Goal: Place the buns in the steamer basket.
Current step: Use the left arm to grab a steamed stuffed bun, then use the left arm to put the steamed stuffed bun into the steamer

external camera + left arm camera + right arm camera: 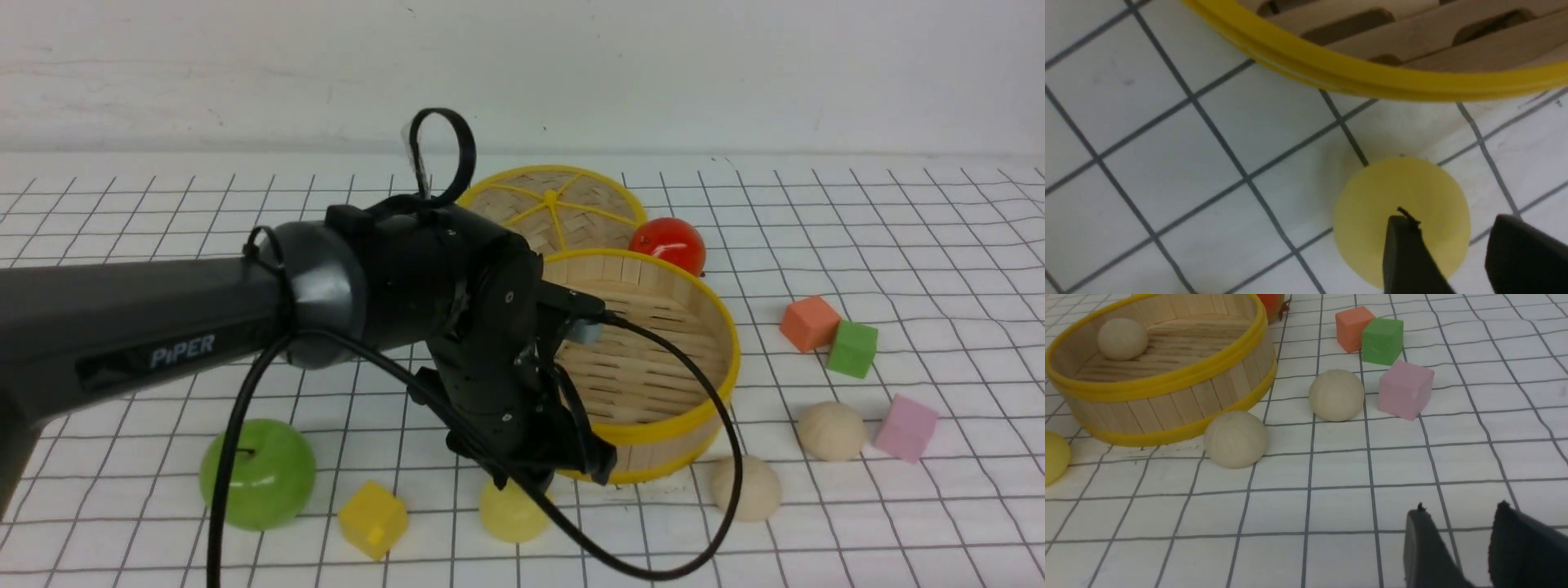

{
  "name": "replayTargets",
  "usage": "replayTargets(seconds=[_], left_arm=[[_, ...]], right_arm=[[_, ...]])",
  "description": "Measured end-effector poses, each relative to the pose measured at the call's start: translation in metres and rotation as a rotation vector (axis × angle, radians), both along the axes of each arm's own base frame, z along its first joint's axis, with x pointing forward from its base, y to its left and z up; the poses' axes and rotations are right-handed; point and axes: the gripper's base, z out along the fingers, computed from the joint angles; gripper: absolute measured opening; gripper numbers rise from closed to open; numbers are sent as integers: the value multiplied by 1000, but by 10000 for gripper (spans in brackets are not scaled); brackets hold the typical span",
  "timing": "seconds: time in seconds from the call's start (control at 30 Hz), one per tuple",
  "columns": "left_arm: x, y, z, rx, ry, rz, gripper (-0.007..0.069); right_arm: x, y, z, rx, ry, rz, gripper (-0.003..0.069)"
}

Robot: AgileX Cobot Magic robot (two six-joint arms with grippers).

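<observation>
At the steamer basket's [663,431] seven o'clock on the tabletop [939,269], the yellow bun [1372,204] is met off-centre by the left fingers [1404,257], held apart; centring is advised before closing. A cream bun [745,487] lies at five o'clock. The right fingers [1425,547] are apart, empty.

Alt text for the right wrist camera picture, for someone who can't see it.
A bamboo steamer basket holds one cream bun; two more cream buns and a pale yellow bun sit outside it on the gridded table. An orange cube, green cube and pink cube lie nearby, and the right gripper hangs open.
</observation>
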Motion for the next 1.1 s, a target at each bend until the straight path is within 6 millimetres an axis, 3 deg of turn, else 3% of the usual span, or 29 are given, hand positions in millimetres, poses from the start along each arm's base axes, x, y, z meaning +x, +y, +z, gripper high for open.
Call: replayTargets(seconds=[0.2, 0.47, 0.63, 0.73, 0.77, 0.9, 1.1], left_arm=[[7, -3, -14, 14, -28, -14, 299], [8, -4, -22, 29, -13, -16, 253], [6, -2, -23, 47, 10, -15, 171], [3, 0, -19, 52, 35, -8, 74], [-1, 2, -11, 53, 45, -5, 0], [-6, 5, 4, 34, 51, 3, -13], [-6, -2, 71, -115, -69, -40, -13]], right_arm=[[0, 0, 0, 0, 0, 0, 239], [0, 0, 0, 0, 0, 0, 239], [0, 0, 0, 0, 0, 0, 239], [0, 0, 0, 0, 0, 0, 239], [0, 0, 0, 0, 0, 0, 239], [0, 0, 0, 0, 0, 0, 239], [0, 0, 0, 0, 0, 0, 239]])
